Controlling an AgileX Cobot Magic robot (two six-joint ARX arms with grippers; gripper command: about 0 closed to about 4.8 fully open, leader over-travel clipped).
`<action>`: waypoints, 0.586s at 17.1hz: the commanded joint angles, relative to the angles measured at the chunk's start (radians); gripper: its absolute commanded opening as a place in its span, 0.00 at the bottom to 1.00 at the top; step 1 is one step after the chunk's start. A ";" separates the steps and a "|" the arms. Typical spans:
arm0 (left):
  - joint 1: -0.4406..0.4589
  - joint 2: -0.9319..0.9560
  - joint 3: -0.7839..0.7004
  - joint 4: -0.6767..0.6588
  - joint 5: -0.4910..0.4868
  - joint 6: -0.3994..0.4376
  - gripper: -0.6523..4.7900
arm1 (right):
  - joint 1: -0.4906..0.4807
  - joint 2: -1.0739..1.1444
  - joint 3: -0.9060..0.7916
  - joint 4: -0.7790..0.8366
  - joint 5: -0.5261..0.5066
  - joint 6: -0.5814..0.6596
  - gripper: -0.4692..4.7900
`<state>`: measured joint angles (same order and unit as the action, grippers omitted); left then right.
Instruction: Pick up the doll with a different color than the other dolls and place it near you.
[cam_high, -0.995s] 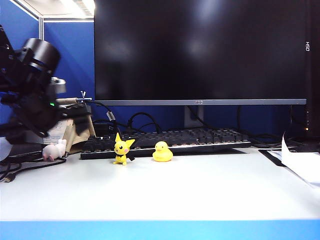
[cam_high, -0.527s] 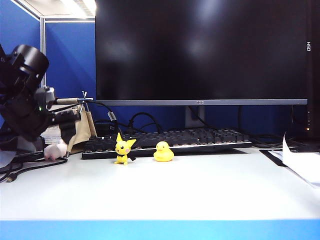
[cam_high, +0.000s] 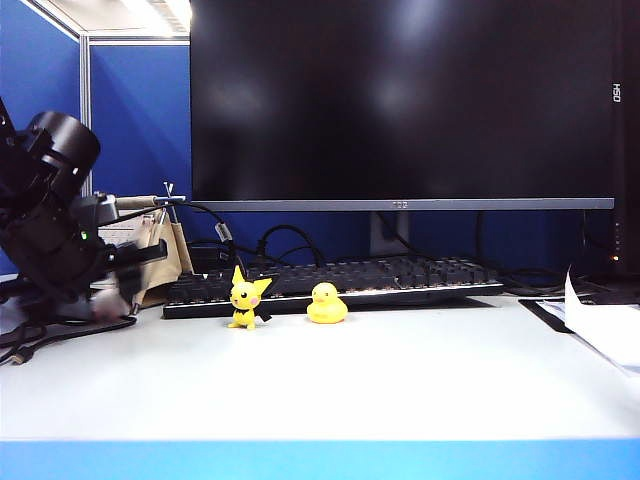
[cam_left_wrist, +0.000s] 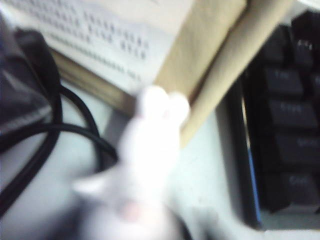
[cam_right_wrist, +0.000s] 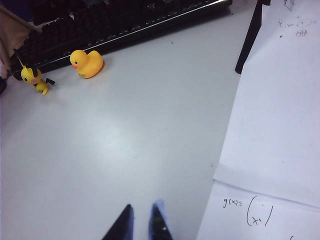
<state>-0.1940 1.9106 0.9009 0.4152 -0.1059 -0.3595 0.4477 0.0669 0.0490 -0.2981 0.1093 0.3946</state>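
The doll with a different color, a pale pink-white rabbit (cam_left_wrist: 155, 150), fills the left wrist view as a blur, ears up against a brown box. In the exterior view the rabbit (cam_high: 108, 304) is a smear on the table at the far left. My left gripper (cam_high: 120, 285) is low around it, and blur hides how its jaws stand. The other dolls stand in front of the keyboard: a yellow pointy-eared figure (cam_high: 245, 298) (cam_right_wrist: 34, 78) and a yellow duck (cam_high: 326, 303) (cam_right_wrist: 87, 62). My right gripper (cam_right_wrist: 144, 212) hangs over bare table, fingers close together and holding nothing.
A black keyboard (cam_high: 400, 275) and a large monitor (cam_high: 400, 100) stand behind the dolls. Black cables (cam_high: 40, 330) and a brown box (cam_left_wrist: 215, 65) crowd the rabbit's corner. Sheets of paper (cam_right_wrist: 280, 125) lie at the right.
My left arm has swung down and back toward the left, and its gripper now covers the rabbit, which showed plainly beside it before. The yellow dolls have not moved.
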 joint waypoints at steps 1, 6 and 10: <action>-0.001 0.006 -0.003 -0.025 0.022 -0.006 0.26 | 0.000 0.000 0.000 -0.015 0.002 -0.003 0.19; -0.001 0.006 -0.003 -0.025 0.038 0.003 0.15 | 0.000 0.000 0.000 -0.015 0.002 -0.003 0.19; -0.009 0.005 -0.003 -0.024 0.062 0.011 0.11 | 0.000 0.000 0.000 -0.015 0.002 -0.003 0.19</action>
<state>-0.1936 1.9110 0.9012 0.4191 -0.0799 -0.3519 0.4477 0.0669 0.0490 -0.2981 0.1089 0.3946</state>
